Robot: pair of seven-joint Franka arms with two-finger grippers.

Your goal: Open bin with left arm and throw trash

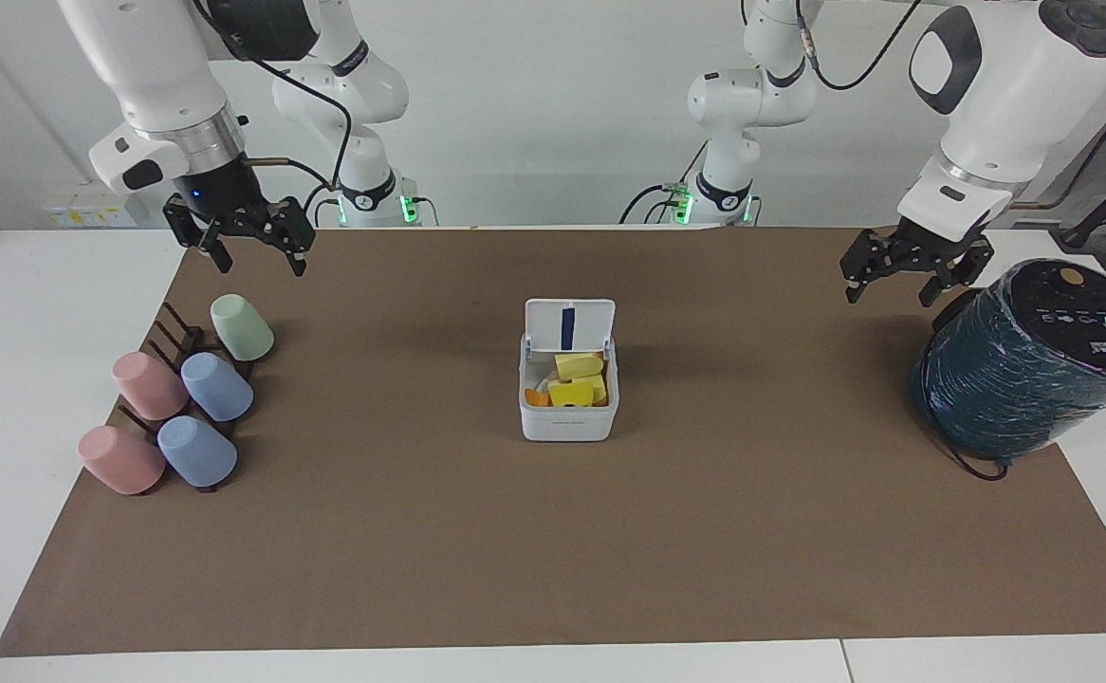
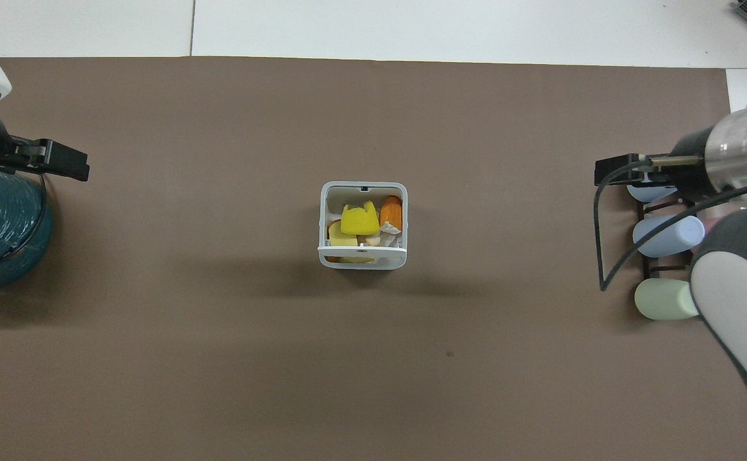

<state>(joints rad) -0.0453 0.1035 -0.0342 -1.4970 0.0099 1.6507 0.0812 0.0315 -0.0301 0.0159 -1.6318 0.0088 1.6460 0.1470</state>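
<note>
The white bin (image 1: 568,419) stands in the middle of the brown mat, its lid (image 1: 569,326) raised upright with the blue strip showing. It also shows in the overhead view (image 2: 362,187). Inside lie the trash pieces: a bright yellow notched chunk (image 2: 359,219), an orange corn-like stub (image 2: 391,210) and a pale yellow bread slice (image 2: 341,237). My left gripper (image 1: 890,287) is open and empty in the air beside the teal cylinder. My right gripper (image 1: 262,263) is open and empty, raised over the mat's edge beside the cup rack.
A big dark teal wrapped cylinder (image 1: 1027,370) stands at the left arm's end of the mat. A dark rack with several pastel cups (image 1: 183,389) lies at the right arm's end. White table surrounds the brown mat (image 1: 553,550).
</note>
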